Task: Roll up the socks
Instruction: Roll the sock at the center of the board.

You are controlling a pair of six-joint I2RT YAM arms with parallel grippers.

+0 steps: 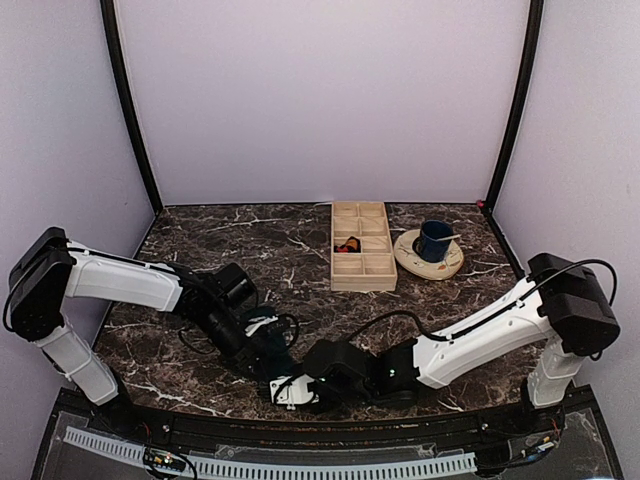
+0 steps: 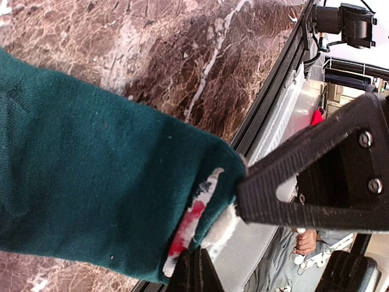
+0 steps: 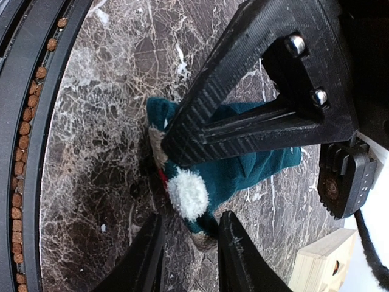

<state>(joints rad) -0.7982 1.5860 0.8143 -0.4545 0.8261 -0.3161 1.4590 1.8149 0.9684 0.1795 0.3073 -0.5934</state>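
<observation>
**Both arms meet on a green sock at the table's 6 o'clock edge; the rolling looks barely begun.**

The marble table [image 1: 250, 235] carries a wooden tray [image 1: 362, 260] toward 1 o'clock and a plate [image 1: 450, 265] with a blue cup [image 1: 434, 240] at 2 o'clock, neither needed here. The sock [image 2: 91, 182] lies mostly flat and stretched out, with no roll visible. The left gripper [image 2: 217, 222] appears clamped on its red-and-white cuff, beside the white pom [image 3: 188, 191]. The right gripper [image 1: 312, 385] has one finger laid across the sock; its jaws are partly open. Only one sock is visible, so I judge nearly the whole roll is still ahead.
</observation>
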